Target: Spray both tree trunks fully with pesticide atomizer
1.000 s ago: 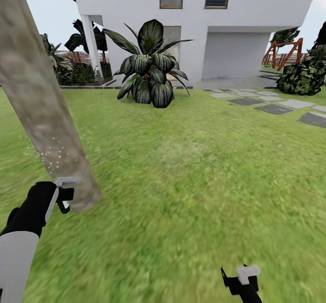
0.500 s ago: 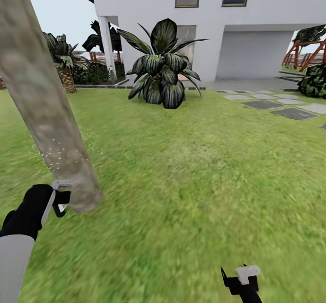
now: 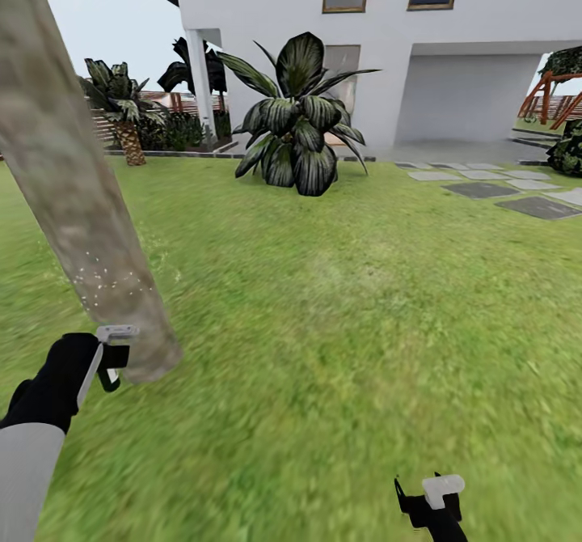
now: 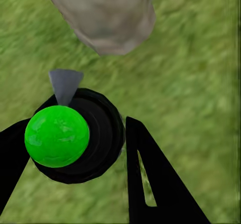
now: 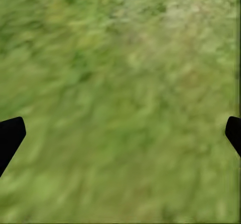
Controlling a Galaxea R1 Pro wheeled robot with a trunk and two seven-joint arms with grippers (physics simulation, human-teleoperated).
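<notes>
left gripper (image 4: 75, 158) clamps the atomizer (image 4: 75, 141) (green-topped) beside the trunk (image 3: 77, 202).

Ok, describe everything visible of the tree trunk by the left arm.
The tree trunk is a thick, smooth, branchless column, grey-beige mottled with brown, leaning in the head view from the upper left down to its base in the grass. Small white specks dot its lower part. The left tool holds the atomizer, its nozzle facing the base.

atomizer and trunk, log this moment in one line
left gripper: shut on atomizer | nozzle toward trunk | white specks on trunk | right gripper: open over grass
</notes>
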